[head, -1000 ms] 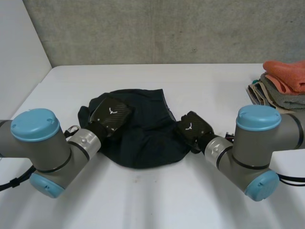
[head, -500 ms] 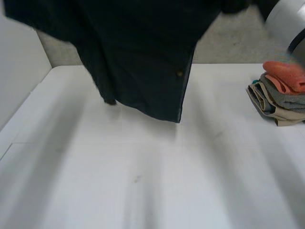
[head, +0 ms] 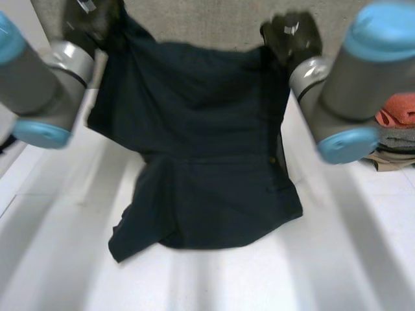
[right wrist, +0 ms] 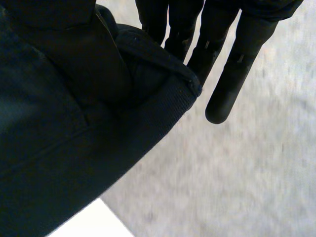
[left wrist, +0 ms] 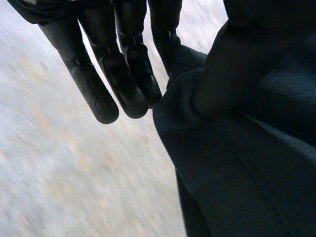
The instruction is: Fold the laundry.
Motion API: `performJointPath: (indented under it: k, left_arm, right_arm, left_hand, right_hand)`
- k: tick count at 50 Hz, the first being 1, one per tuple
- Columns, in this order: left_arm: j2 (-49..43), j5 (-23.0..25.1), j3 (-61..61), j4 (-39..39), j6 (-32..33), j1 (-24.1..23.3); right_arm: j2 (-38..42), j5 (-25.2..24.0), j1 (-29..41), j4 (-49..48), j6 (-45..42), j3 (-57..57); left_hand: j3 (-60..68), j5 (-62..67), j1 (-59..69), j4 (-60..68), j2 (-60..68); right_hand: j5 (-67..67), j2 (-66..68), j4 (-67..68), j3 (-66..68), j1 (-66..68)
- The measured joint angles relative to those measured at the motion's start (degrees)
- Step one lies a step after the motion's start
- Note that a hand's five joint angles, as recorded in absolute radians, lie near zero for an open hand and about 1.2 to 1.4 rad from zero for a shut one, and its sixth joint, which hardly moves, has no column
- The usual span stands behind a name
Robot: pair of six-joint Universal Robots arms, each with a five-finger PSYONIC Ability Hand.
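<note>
Up at the garment's top edge, the left hand [head: 91,16] grips one upper corner. In the left wrist view its straight fingers [left wrist: 126,74] lie behind a bunched fold of the dark garment [left wrist: 247,163], and the thumb [left wrist: 232,54] presses that fold against them, so the cloth is pinched rather than merely draped. The right hand [head: 292,31] has the opposite upper corner. In the right wrist view the hemmed edge of the cloth sits between its straight fingers [right wrist: 232,74] and its thumb [right wrist: 69,49], clamped the same way. Both hands are raised, one at each side of the garment, and the top edge sags a little between them. From there the fabric hangs down as a broad, dark navy sheet. A seam or placket with a small button runs down the side below the right hand. The garment's lower part reaches the white table [head: 350,259] and lies crumpled there, one flap trailing out on the left hand's side. The left arm [head: 39,84] and right arm [head: 350,84] flank the hanging cloth. Beyond the right arm, well apart from the garment, a stack of folded laundry [head: 397,126] with an orange piece on top rests on the table.
</note>
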Motion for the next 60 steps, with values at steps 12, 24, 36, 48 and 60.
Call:
performJointPath:
  k: [12, 24, 36, 48, 60]
  left_arm:
    - [-13.2, -7.7, 8.5, -7.3, -0.4, -2.4]
    - [15.3, -10.1, -24.1, -12.0, 2.1, -3.2]
    - [37.4, 3.7, -60.8, -19.3, 5.0, -5.1]
    - [26.5, 3.5, -63.4, -15.7, 8.1, -2.5]
    - [18.4, -0.8, -58.3, -6.6, 13.1, -2.3]
  right_arm:
    - [14.7, 9.9, 0.8, -9.8, -5.5, -4.5]
    - [-7.2, -11.2, -1.7, 10.6, -9.5, 17.2]
    - [-22.2, -24.2, -8.8, 27.3, -26.8, 44.2]
    - [-17.9, -25.5, -10.4, 7.0, -28.3, 56.0]
    - [-13.8, -24.0, -9.2, -11.7, -22.5, 56.7]
  left_hand:
    - [-56.2, -52.2, -52.9, -57.0, -56.2]
    - [-52.8, -48.9, -47.5, -53.1, -52.4]
    - [-32.4, -28.8, -25.9, -32.5, -32.0]
    - [-41.3, -38.8, -35.9, -42.3, -40.9]
    - [-41.3, -38.9, -36.0, -42.5, -41.2]
  right_hand:
    - [-55.6, -55.2, -56.4, -55.9, -49.1]
    - [-54.8, -54.1, -55.4, -54.8, -48.5]
    - [-34.0, -33.1, -34.6, -33.7, -28.1]
    - [-35.3, -33.6, -35.0, -34.3, -28.3]
    - [-35.3, -33.6, -35.0, -34.3, -28.4]
